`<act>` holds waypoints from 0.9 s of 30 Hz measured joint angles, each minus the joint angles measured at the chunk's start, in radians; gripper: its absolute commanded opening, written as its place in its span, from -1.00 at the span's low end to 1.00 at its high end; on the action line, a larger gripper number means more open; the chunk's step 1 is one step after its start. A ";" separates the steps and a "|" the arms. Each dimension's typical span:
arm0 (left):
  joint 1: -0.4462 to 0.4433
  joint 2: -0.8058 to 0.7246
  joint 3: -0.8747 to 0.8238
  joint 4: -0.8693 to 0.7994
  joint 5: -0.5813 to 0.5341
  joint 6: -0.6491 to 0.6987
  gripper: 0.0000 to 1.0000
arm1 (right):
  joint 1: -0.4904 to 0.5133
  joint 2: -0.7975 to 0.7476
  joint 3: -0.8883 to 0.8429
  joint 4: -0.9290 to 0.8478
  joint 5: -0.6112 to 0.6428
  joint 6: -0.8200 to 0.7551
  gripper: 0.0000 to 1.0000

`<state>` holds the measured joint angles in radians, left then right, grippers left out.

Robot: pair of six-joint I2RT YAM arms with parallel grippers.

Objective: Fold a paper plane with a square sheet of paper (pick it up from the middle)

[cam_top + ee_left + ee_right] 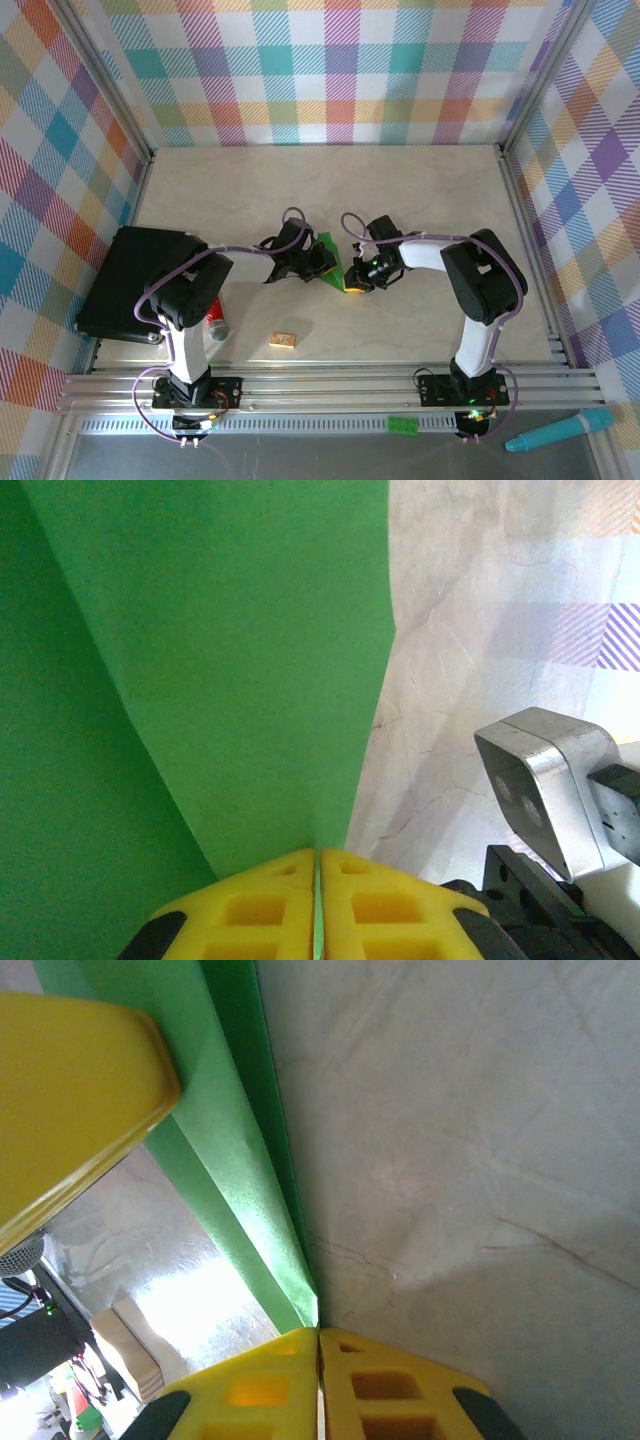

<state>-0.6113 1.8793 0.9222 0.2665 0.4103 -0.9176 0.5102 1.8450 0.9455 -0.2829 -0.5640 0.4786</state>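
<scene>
Yellow fingertips of the left gripper point(317, 900) sit right up against the lens, pressed together with just a thin sliver of green showing between them, so they are pinching the green sheet of paper point(250, 660), which fans up and away from the pads in two flat panels meeting at a crease. Over on the right wrist camera, the right gripper point(320, 1380) has its yellow pads closed tight too, and a folded green edge of the sheet point(235, 1190) runs straight down into the seam between them, so that one is nipping the paper as well. A big yellow finger point(70, 1090) looms at top left of that view, touching the sheet. From above, both arms reach in toward the middle of the pale table point(430, 190), the left gripper point(322, 264) and right gripper point(357, 276) close together with the sheet point(333, 250) held between them as a small green wedge. Off to the left lies a black tray point(135, 280), a small wooden block point(283, 340) sits near the front edge, and a green brick point(403, 425) and teal pen point(558, 432) rest down by the arm bases.
</scene>
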 measured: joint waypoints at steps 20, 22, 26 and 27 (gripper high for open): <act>0.025 0.028 0.026 -0.029 0.005 0.019 -0.80 | 0.005 0.000 0.010 -0.018 0.015 -0.023 -0.78; 0.026 0.031 0.026 -0.029 0.008 0.019 -0.80 | 0.005 0.000 0.010 -0.018 0.016 -0.023 -0.78; 0.027 0.037 0.029 -0.029 0.008 0.019 -0.80 | 0.005 0.000 0.010 -0.021 0.018 -0.023 -0.78; 0.027 0.037 0.029 -0.029 0.008 0.019 -0.80 | 0.006 0.000 0.010 -0.021 0.018 -0.023 -0.78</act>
<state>-0.5846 1.9160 0.9508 0.2371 0.4187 -0.8989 0.5159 1.8450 0.9558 -0.3035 -0.5457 0.4561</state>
